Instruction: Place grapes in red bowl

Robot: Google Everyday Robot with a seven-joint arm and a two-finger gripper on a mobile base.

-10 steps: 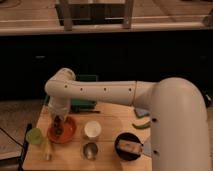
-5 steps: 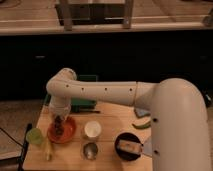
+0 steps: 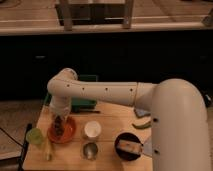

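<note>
The red bowl (image 3: 65,134) sits at the left of the wooden table (image 3: 110,120). The grapes (image 3: 59,127), a dark bunch, hang in or just over the bowl's middle, under my gripper (image 3: 59,120). The gripper points down at a slight tilt over the bowl at the end of the white arm (image 3: 100,92). Whether the grapes rest on the bowl's floor I cannot tell.
A white cup (image 3: 92,129) stands right of the bowl, a metal cup (image 3: 90,150) in front of it. A black bowl (image 3: 129,147) holds a tan block (image 3: 127,145). A green cup (image 3: 35,136) and a yellow item (image 3: 48,148) lie at the left, a green box (image 3: 82,102) behind.
</note>
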